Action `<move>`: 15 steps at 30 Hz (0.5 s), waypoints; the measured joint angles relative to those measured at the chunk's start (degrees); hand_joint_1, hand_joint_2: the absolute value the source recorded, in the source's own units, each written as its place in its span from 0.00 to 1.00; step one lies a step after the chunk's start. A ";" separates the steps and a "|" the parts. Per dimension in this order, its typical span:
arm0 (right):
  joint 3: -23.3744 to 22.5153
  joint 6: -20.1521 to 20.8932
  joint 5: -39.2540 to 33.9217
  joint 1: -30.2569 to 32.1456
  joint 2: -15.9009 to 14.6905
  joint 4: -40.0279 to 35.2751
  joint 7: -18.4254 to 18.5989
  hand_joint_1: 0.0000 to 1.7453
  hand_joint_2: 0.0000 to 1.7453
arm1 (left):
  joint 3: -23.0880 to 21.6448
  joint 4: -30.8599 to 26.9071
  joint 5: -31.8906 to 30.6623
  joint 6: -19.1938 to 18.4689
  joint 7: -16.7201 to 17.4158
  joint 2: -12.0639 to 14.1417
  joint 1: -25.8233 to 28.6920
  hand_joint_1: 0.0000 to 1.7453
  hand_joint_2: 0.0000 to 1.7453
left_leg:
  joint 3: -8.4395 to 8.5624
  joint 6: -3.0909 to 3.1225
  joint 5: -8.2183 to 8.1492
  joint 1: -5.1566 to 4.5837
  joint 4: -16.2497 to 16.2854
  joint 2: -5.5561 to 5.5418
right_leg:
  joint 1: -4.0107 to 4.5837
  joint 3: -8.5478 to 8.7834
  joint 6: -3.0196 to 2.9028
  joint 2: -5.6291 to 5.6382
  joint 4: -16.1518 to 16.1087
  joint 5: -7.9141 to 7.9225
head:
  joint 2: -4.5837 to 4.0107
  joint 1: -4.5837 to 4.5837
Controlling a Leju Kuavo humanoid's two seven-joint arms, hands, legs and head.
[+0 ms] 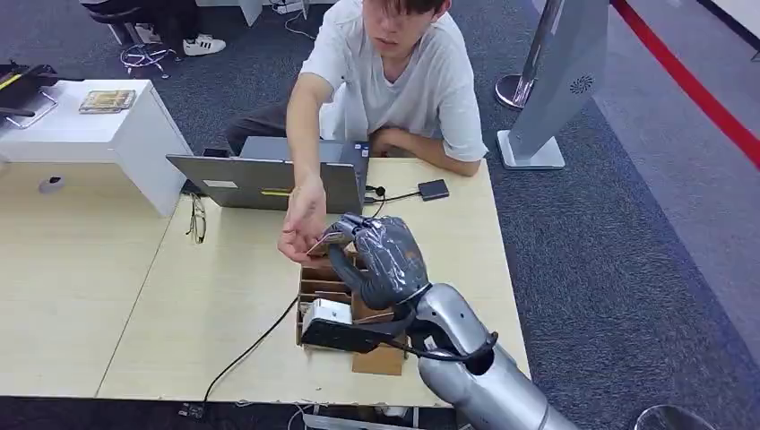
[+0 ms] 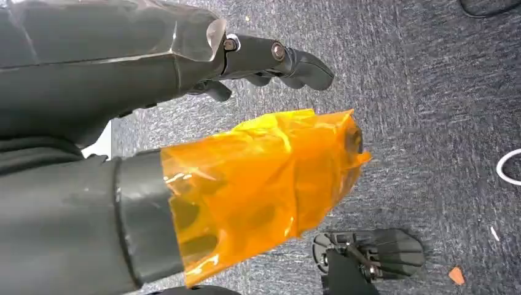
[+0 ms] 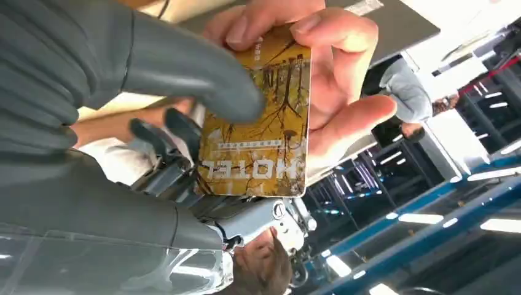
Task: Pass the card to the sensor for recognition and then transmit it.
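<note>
Above the cardboard rack (image 1: pixel 327 285) near the table's (image 1: pixel 224 296) front edge, the robot's right hand (image 1: pixel 381 255) pinches a yellow hotel card (image 3: pixel 255 123) between thumb and fingers while a person's hand (image 1: pixel 300 228) grips the card's far end; the left hand (image 2: pixel 246 61) hangs empty, fingers loosely curled.

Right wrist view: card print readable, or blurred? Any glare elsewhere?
Right wrist view: card sharp, "HOTEL" legible upside down, right hand's thumb covering part; ceiling lights behind blown out. Left wrist view: orange film shows glare streaks. Head view: even light, card too small to read.
</note>
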 joint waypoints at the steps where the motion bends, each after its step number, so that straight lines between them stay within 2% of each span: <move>1: 0.00 0.36 0.00 -0.12 0.02 0.24 0.07 0.00 0.00 | 0.00 0.00 -0.13 -0.04 0.00 0.00 -0.03 0.00 0.00 | 0.00 0.00 0.00 0.00 0.00 0.00 | 0.00 0.00 0.00 0.00 0.00 0.00 | 0.00 0.00; 15: 0.02 1.29 -0.24 -0.46 0.02 1.69 0.11 0.00 0.00 | 0.46 -0.22 -0.96 -0.24 0.00 0.02 -0.14 0.00 0.00 | 0.00 0.00 0.00 0.00 0.00 0.00 | 0.00 -0.02 0.00 0.00 0.00 0.00 | 0.00 0.00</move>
